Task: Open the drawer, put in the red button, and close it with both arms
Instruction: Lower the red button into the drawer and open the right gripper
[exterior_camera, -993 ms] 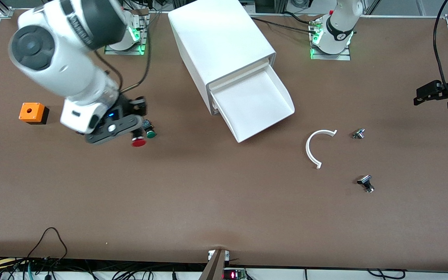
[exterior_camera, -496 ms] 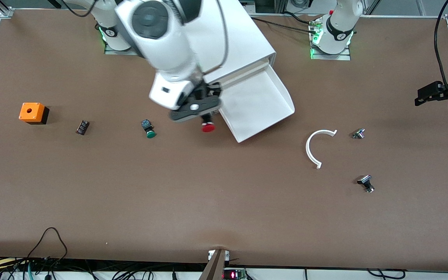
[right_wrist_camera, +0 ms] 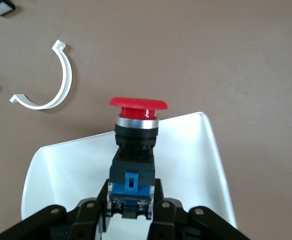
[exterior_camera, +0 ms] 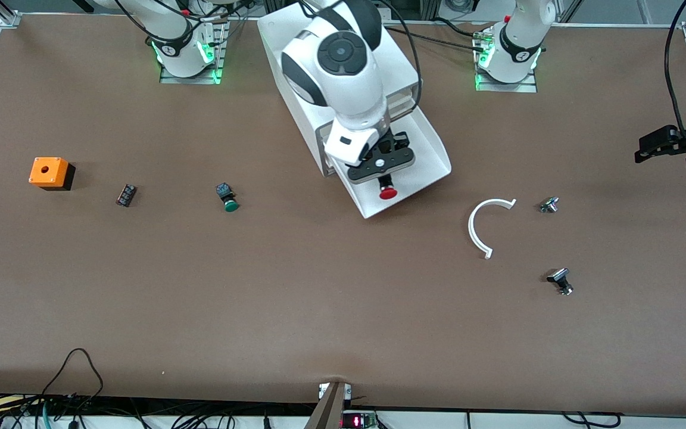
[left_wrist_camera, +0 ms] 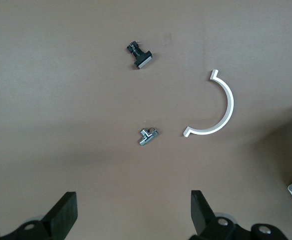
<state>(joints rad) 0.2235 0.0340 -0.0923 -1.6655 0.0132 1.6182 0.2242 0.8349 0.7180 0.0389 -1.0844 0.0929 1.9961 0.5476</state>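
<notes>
The white cabinet (exterior_camera: 319, 53) stands at the table's back middle with a drawer (exterior_camera: 420, 149) pulled out toward the front camera. My right gripper (exterior_camera: 383, 179) is shut on the red button (exterior_camera: 387, 192) and holds it over the open drawer. In the right wrist view the button (right_wrist_camera: 137, 107) has a red cap and a black-and-blue body between the fingers (right_wrist_camera: 158, 197), above the white drawer (right_wrist_camera: 195, 145). My left gripper (exterior_camera: 655, 146) waits at the left arm's end of the table; its wrist view shows it (left_wrist_camera: 133, 215) open and empty.
A green-capped button (exterior_camera: 228, 199), a small dark part (exterior_camera: 125, 195) and an orange box (exterior_camera: 50, 173) lie toward the right arm's end. A white curved strip (exterior_camera: 483, 223) and two small metal parts (exterior_camera: 549, 205) (exterior_camera: 560, 280) lie toward the left arm's end.
My right gripper has carried the red button from beside the green button across the table to over the open drawer. The left arm has not moved.
</notes>
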